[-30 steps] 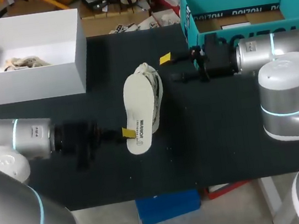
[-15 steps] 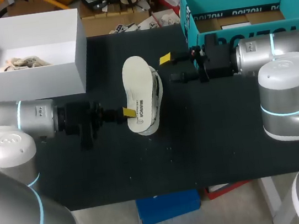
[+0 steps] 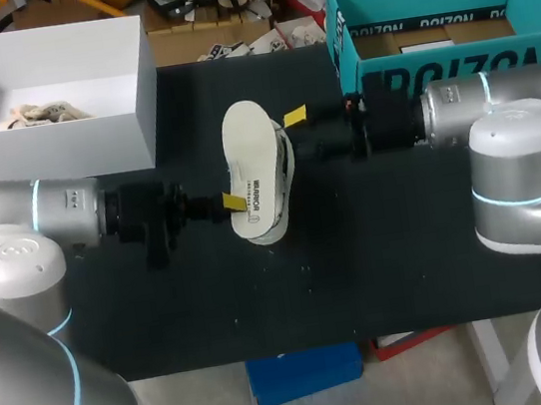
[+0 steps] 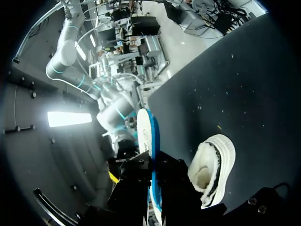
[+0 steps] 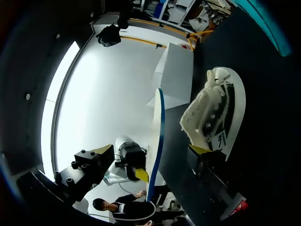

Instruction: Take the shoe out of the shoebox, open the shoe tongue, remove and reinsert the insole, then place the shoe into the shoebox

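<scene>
Shoe [image 5: 211, 110] stands on its sole on the black table [image 3: 410, 263], out of both boxes. It has a cream, fleece-lined upper on a thick white sole, and its mouth gapes open. Its insole [image 3: 249, 155] is out of it, a long flat piece, white with dark print on one face and blue on the other.

The left claw [image 3: 233, 202] is clamped on that insole near one end, with its 2 fingers pressing the 2 faces. It holds the insole raised over the shoe, so from above the insole hides most of it. The shoe sits low, just beside this claw's fingers and a little ahead of them.

The right claw [image 3: 303, 129] faces the left one from the shoe's other side, its 2 fingers spread wide and gripping nothing. Seen from that claw, the insole's thin blue edge stands ahead in the gap between its fingers. The shoe lies right by one yellow tip, and I cannot tell whether they touch.

A teal box [image 3: 344, 41] stands just behind the right claw's wrist. A white box [image 3: 51, 148] stands off to the side of the left claw, apart from the shoe.
</scene>
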`<control>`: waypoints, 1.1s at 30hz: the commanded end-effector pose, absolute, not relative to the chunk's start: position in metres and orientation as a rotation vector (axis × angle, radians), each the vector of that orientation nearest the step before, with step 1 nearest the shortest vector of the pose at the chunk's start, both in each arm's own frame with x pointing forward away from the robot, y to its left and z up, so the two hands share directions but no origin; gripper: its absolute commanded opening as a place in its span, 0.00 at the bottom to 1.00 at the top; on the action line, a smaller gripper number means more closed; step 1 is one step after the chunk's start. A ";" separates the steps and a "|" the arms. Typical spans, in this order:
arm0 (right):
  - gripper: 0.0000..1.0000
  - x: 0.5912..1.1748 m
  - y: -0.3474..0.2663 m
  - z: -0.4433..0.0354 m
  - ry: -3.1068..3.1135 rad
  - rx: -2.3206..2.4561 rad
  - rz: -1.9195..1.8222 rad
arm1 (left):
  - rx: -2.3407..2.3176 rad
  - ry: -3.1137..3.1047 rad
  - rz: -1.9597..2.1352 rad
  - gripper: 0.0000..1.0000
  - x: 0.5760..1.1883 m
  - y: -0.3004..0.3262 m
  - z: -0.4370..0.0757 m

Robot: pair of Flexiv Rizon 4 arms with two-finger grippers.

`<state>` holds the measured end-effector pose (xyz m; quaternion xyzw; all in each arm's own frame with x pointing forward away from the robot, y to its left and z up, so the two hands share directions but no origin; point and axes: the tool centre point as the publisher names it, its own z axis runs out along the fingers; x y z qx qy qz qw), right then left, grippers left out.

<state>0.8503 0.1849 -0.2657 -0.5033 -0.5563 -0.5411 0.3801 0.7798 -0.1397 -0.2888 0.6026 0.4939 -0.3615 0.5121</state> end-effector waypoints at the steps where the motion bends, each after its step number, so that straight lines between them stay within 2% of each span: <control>1: 1.00 0.856 0.190 -0.277 -1.428 -1.210 -1.335 | 1.450 1.190 -0.864 0.00 0.779 -0.141 -0.289; 14: 1.00 0.838 0.213 -0.266 -1.551 -1.185 -1.207 | 1.450 1.190 -0.864 0.00 0.779 -0.141 -0.289; 33: 1.00 0.826 0.243 -0.276 -1.544 -1.176 -1.169 | 1.450 1.190 -0.864 0.00 0.779 -0.141 -0.289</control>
